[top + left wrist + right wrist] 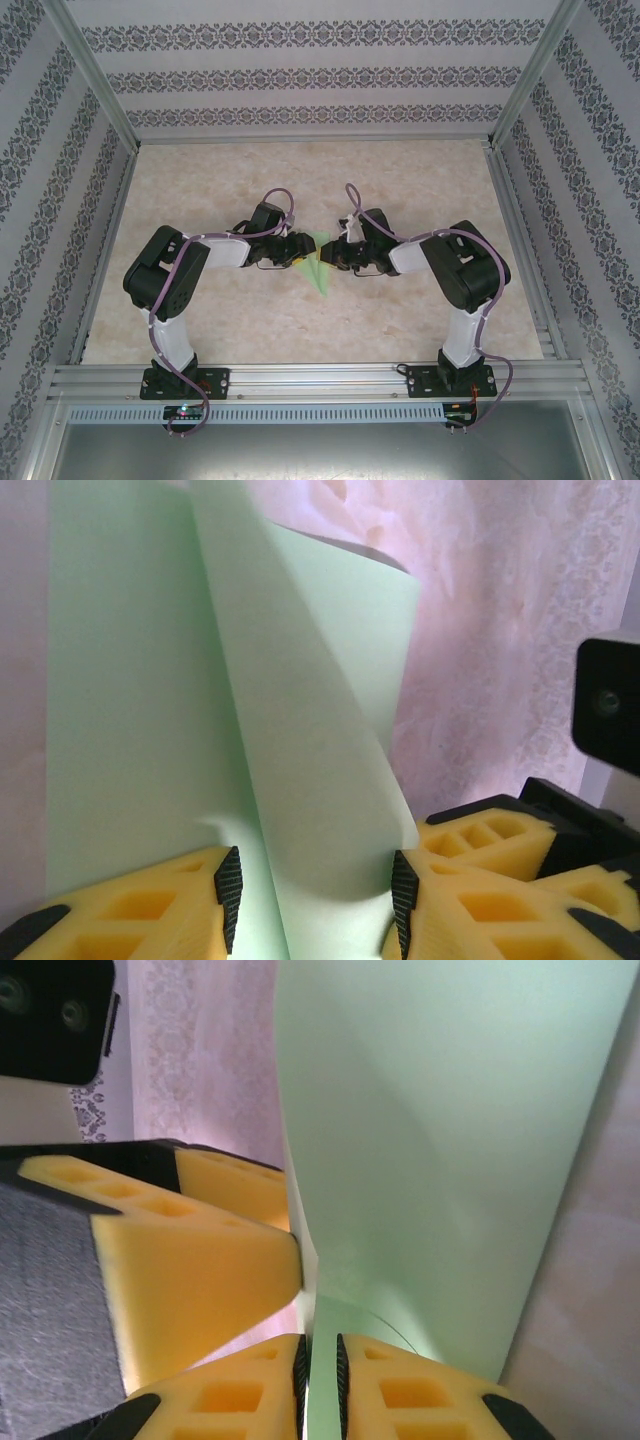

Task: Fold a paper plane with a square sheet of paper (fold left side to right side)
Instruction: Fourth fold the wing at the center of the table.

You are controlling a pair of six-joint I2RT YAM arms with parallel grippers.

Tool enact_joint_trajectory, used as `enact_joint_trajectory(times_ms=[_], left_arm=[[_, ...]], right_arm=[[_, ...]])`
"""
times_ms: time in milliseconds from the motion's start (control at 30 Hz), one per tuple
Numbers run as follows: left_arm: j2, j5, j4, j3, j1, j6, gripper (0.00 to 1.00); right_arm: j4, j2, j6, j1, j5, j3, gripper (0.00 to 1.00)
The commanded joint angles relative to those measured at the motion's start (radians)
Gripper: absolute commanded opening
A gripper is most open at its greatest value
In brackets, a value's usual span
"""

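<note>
Under me I see a pale marbled tabletop [300, 170]; striped floral wallpaper [300, 80] closes it on three sides, and aluminium rails [320, 378] run along the near edge.

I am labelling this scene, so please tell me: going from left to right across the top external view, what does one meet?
Left arm → left pincer → green paper → right pincer → right arm.

Your pale mint-green paper [319, 268], unmarked, partly folded into a narrow tapering wedge, one thin edge between your slightly parted right fingers [250, 1390], a curved flap passing between your spread left fingers [150, 910], broad smooth panels rising beyond both.
</note>
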Motion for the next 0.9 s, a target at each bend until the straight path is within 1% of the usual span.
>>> enact_joint_trajectory(times_ms=[0, 267, 600, 867], left_arm=[[0.036, -0.042, -0.053, -0.001, -0.016, 0.005, 0.47], [0.036, -0.042, -0.055, 0.0, -0.016, 0.005, 0.47], [0.035, -0.042, -0.058, 0.003, -0.016, 0.006, 0.47], [0.032, -0.045, -0.063, 0.004, -0.015, 0.01, 0.47]], right_arm=[[0.029, -0.011, 0.005, 0.008, -0.006, -0.019, 0.19], [0.039, 0.0, 0.01, 0.011, -0.002, -0.011, 0.18], [0.023, -0.001, 0.001, 0.004, 0.004, 0.01, 0.0], [-0.117, -0.051, -0.084, -0.029, 0.068, 0.013, 0.0]])
